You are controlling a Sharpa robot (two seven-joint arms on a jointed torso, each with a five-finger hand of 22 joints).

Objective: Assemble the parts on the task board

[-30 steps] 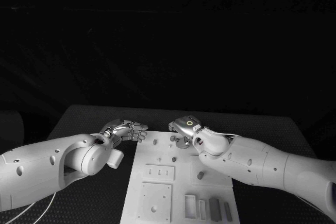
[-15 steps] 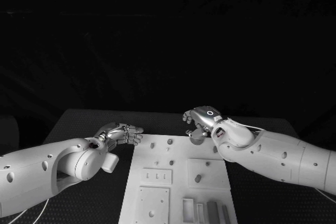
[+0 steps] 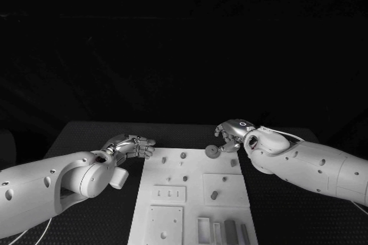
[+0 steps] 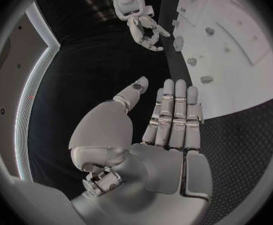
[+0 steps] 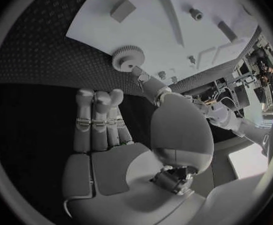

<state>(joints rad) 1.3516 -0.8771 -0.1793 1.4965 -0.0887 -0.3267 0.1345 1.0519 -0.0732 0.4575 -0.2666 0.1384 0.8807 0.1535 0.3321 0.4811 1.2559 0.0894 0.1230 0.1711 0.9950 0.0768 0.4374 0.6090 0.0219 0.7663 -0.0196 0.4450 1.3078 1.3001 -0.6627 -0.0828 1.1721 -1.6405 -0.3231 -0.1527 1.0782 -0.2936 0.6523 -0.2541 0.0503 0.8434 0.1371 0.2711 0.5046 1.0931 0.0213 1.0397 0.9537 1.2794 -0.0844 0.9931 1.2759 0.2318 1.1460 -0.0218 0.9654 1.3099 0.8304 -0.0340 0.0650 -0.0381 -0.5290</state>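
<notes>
1. The right hand (image 3: 232, 134) hangs over the far right corner of the task board (image 3: 173, 177) and has a small toothed gear (image 3: 211, 152) loose at its fingertips. The gear sits just below and to the board side of those fingertips, resting on the white surface as far as the head view shows.
2. In the right wrist view the gear (image 5: 128, 58) is flat and round, its teeth plain along the rim. It lies loose with one edge by the thumb tip, while the other fingers (image 5: 99, 116) lie straight and together, touching nothing.
3. The gear has no long axis. What matters is its face, which looks level with the board.
4. The left hand (image 3: 132, 146) rests beside the far left edge of the board, holding nothing. The left wrist view shows its fingers (image 4: 175, 116) straight, side by side, thumb apart.
5. The right hand is plainly the nearer to the gear and to the pegs (image 3: 183, 155) standing in the far part of the board.
6. Near the board's front edge, two open trays and two grey bars lie in a row; a raised square plate (image 3: 225, 189) carries a small peg.
7. Judgement: the next step is to grip the gear, then bring it down onto a post. Which post, I cannot tell.
</notes>
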